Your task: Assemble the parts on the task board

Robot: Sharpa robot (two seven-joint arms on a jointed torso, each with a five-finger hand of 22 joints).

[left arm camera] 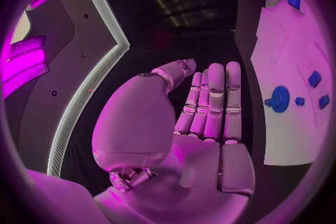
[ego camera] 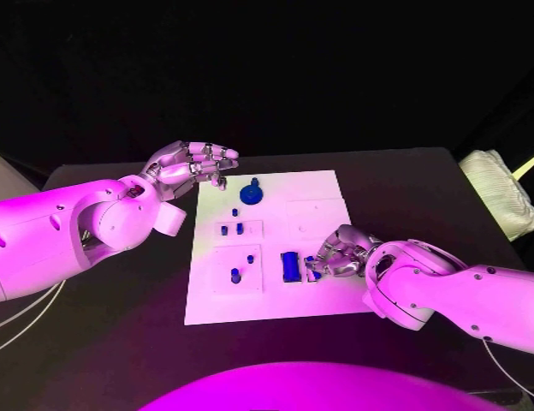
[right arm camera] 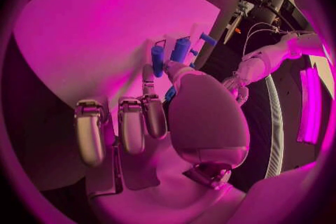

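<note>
You have one task board (ego camera: 267, 295), its long side running away from the robot. On it, count one round blue part (ego camera: 252, 193) at the far end and one blue bar (ego camera: 291, 265) lengthwise near the right hand (ego camera: 337, 253), which pinches a small blue piece (ego camera: 313, 265). Left hand (ego camera: 193, 164) holds nothing, fingers straight together.

Right hand (right arm camera: 164, 123) over task board (right arm camera: 91, 39), palm close above white surface. Fingers (right arm camera: 133, 126) curled downward, thumb and one finger closed on small blue part (right arm camera: 170, 93). Two upright blue parts (right arm camera: 158, 59) just beyond fingertips; smaller blue peg (right arm camera: 208, 40) near board edge. Left arm (right arm camera: 269, 61) well apart, hand above board's far-left corner.
</note>
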